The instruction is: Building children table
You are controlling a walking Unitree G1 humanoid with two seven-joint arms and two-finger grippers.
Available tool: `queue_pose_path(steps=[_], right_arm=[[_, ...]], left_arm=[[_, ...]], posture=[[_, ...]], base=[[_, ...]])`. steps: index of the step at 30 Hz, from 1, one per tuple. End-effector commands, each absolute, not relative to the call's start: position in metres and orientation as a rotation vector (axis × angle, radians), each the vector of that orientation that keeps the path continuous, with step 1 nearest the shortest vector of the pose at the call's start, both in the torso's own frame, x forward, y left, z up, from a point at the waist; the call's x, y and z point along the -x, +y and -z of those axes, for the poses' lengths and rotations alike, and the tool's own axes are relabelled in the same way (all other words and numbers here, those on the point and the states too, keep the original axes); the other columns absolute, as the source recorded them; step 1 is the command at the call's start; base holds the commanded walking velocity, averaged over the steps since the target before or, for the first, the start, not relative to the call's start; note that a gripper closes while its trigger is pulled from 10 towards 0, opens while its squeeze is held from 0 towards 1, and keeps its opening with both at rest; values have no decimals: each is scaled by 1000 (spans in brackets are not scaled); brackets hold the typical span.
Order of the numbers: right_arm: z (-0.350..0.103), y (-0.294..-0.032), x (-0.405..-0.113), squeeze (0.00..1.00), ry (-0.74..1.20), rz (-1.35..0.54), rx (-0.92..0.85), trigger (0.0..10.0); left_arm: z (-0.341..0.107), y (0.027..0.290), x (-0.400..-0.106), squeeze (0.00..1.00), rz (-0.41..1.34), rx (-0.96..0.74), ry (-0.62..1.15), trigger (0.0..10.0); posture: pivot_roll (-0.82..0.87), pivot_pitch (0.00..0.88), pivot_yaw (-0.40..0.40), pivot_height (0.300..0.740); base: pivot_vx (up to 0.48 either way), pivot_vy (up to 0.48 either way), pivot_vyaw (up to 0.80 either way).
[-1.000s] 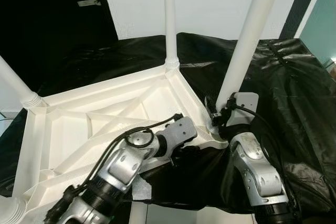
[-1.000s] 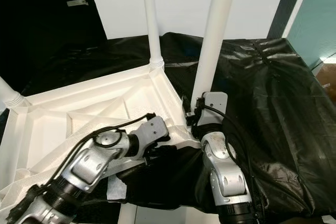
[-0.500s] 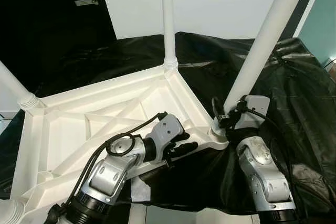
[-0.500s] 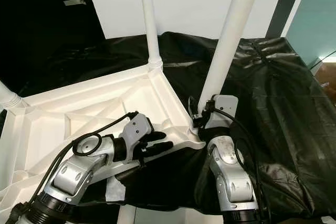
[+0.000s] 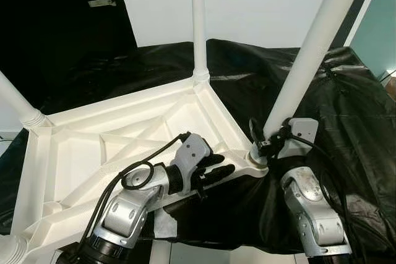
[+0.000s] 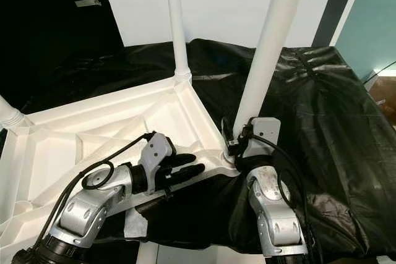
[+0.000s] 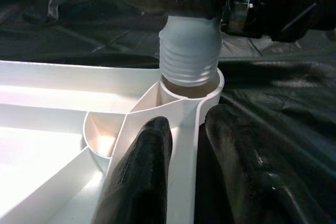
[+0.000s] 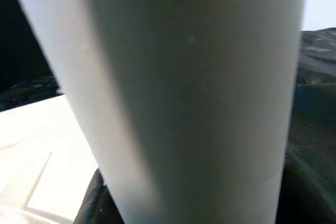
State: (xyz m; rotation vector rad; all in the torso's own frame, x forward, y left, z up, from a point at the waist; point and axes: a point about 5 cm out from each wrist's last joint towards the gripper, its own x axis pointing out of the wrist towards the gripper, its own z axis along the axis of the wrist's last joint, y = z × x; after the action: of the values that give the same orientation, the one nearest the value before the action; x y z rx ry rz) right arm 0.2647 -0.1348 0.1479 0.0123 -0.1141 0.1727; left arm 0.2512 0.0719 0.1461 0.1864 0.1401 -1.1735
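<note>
The left gripper has its two black fingers set narrowly apart, straddling the white rim of the upturned table top just short of the corner socket. The left wrist view gives the detail the head views lack: the threaded end of the near leg sits partly in that socket, several threads above its lip, with dark parts of the right gripper just above it, across the front of the leg.

From the head camera, the right gripper presses against the base of the near leg, which leans away to the robot's right; whether its fingers clasp the leg I cannot tell. The right wrist view is taken up by the blurred white shaft at close range.

The table top lies upside down on a black cover, with the far leg upright at its far corner.

Half a second ago the left gripper lay slightly further from the corner; a second ago it was tucked lower, beneath the rim, and the near leg stood steeper.
</note>
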Motion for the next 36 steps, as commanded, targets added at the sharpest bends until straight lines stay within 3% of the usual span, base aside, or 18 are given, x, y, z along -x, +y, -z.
queue_pose_path(steps=[1, 26, 31, 36], right_arm=[[-128, -132, -260, 0, -15, -201, -5, 10000], [-123, -137, -266, 0, 22, -238, -66, 10000], [-117, -142, -263, 0, -28, -373, 170, 10000], [-114, -135, -259, 0, -51, -486, 254, 10000]], left_arm=[[-146, 79, -254, 0, 1137, -197, 145, 10000], [-154, 87, -259, 0, 1083, -237, 122, 10000], [-155, 87, -261, 0, 1088, -246, 118, 10000], [-158, 89, -263, 0, 1079, -254, 113, 10000]], posture=[[-46, 25, 25, 740], [-38, 28, 6, 740], [-43, 26, 16, 740], [-36, 21, 18, 740]], base=[[0, 0, 0], [0, 0, 0], [0, 0, 0], [0, 0, 0]])
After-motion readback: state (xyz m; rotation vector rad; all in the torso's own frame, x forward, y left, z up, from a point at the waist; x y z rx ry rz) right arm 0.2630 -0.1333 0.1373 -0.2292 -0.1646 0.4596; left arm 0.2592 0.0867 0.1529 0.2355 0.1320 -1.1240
